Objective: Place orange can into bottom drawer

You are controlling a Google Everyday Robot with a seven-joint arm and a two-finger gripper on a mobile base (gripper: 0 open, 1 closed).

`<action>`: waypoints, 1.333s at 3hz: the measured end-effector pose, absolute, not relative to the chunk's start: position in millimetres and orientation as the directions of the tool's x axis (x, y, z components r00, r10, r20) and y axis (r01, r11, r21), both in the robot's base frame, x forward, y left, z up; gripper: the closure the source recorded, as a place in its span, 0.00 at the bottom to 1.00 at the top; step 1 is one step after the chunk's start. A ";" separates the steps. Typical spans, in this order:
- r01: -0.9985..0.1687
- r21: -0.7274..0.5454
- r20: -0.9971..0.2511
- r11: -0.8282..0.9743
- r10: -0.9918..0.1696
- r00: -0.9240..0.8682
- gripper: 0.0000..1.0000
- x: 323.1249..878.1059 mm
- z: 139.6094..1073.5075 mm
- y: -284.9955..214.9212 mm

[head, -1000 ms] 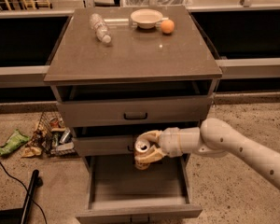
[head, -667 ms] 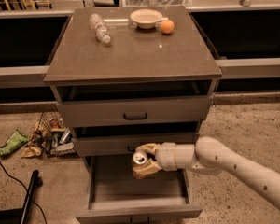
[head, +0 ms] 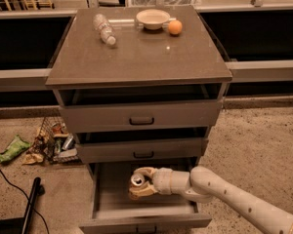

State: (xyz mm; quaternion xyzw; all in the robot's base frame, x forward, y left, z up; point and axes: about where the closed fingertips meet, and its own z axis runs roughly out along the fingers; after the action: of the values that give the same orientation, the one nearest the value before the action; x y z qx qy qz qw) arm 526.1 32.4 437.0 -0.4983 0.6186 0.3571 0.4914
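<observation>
The orange can (head: 137,180) shows its silver pull-tab top and part of its orange-brown side, upright between my gripper's cream fingers (head: 145,171). My gripper (head: 139,183) is shut on the can and holds it inside the open bottom drawer (head: 107,199), over the middle of its floor. Whether the can touches the floor is hidden. My white arm reaches in from the lower right. The drawer is pulled out toward the camera, with its front panel (head: 145,223) at the picture's bottom edge.
Two upper drawers (head: 141,116) stand slightly open above the bottom one. On the cabinet top lie a clear plastic bottle (head: 104,29), a bowl (head: 153,18) and an orange fruit (head: 175,27). Crumpled litter (head: 44,143) lies on the floor at left, and a black cable (head: 19,189).
My gripper has moved down and slightly left with the can, from level with the middle drawer's front to inside the bottom drawer.
</observation>
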 end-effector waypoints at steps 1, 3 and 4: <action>-0.967 -0.048 -0.964 0.249 -0.266 -0.020 1.00 526.1 436.9 32.4; -0.951 -0.072 -0.960 0.302 -0.279 -0.016 1.00 555.4 347.0 14.9; -0.951 -0.058 -0.957 0.305 -0.288 -0.034 1.00 574.2 303.7 7.7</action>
State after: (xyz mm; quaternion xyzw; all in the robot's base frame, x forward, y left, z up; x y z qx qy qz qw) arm 574.2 7.7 303.7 -0.4860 0.6369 0.3336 0.4969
